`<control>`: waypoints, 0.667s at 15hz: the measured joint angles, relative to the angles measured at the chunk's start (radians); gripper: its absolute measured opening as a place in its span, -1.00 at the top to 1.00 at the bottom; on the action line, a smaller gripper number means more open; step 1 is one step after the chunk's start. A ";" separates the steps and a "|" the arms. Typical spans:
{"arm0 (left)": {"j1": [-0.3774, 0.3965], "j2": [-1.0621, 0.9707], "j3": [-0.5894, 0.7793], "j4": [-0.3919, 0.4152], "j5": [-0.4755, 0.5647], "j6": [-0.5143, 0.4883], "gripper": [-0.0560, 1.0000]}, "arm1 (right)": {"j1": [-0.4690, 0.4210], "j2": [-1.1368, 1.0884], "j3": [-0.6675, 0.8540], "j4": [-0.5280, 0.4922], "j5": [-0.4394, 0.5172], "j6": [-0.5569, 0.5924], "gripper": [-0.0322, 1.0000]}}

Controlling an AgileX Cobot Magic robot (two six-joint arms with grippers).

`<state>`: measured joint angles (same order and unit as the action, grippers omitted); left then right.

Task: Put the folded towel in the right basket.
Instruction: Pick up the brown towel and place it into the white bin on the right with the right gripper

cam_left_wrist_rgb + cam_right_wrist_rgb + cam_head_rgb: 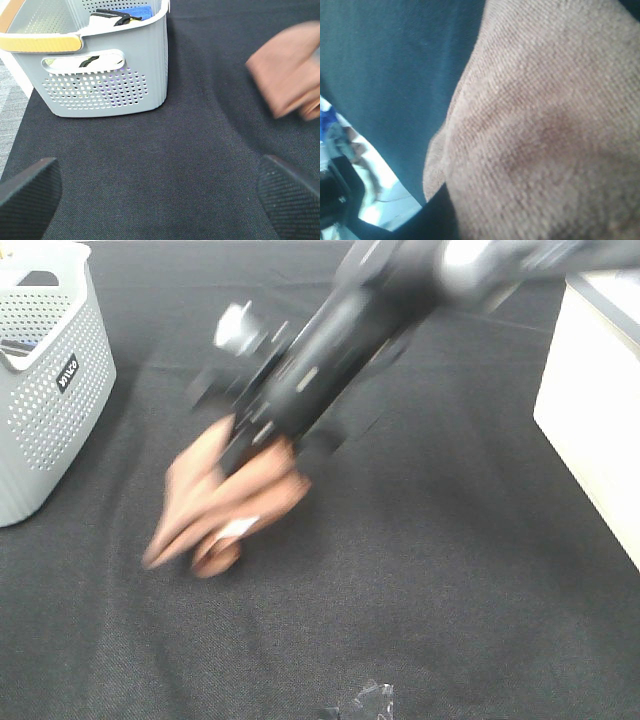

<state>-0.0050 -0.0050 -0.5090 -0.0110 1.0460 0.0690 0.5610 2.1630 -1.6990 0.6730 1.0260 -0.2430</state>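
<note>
The folded towel (225, 510) is gripped at its upper end by the right gripper (245, 455), left of the middle of the black cloth (450, 570). The jaws are lost in blur. The left gripper (160, 197) is spread wide, with nothing held. Open cloth is seen up to the right basket (595, 390), which is cut off at the edge. The grey basket (50, 390) stands near.

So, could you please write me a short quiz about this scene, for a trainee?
1. True or false: the towel lies in the grey basket.
2. The left hand is: A open, B shut on the towel, C inside the basket.
3. Which hand holds the towel?
Key: 1 false; 2 A; 3 the right hand.
</note>
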 joint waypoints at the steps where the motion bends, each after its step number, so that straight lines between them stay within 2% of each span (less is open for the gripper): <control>1: 0.000 0.000 0.000 0.000 0.000 0.000 -0.98 | -0.045 -0.058 -0.031 -0.077 0.061 0.033 0.63; 2: 0.000 0.000 0.000 0.000 0.000 0.000 -0.98 | -0.108 -0.125 -0.102 -0.166 0.152 0.083 0.63; 3: 0.000 0.000 0.000 0.000 0.000 0.000 -0.98 | -0.165 -0.171 -0.172 -0.206 0.173 0.103 0.63; 7: 0.000 0.000 0.000 0.000 0.000 0.000 -0.98 | -0.378 -0.304 -0.410 -0.244 0.179 0.140 0.63; 8: 0.000 0.000 0.000 0.000 0.000 0.000 -0.98 | -0.378 -0.304 -0.410 -0.244 0.179 0.140 0.63; 10: 0.000 0.000 0.000 0.000 0.000 0.000 -0.98 | -0.498 -0.351 -0.421 -0.286 0.185 0.163 0.63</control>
<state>-0.0050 -0.0050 -0.5090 -0.0110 1.0460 0.0690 0.0630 1.8120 -2.1200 0.3870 1.2110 -0.0800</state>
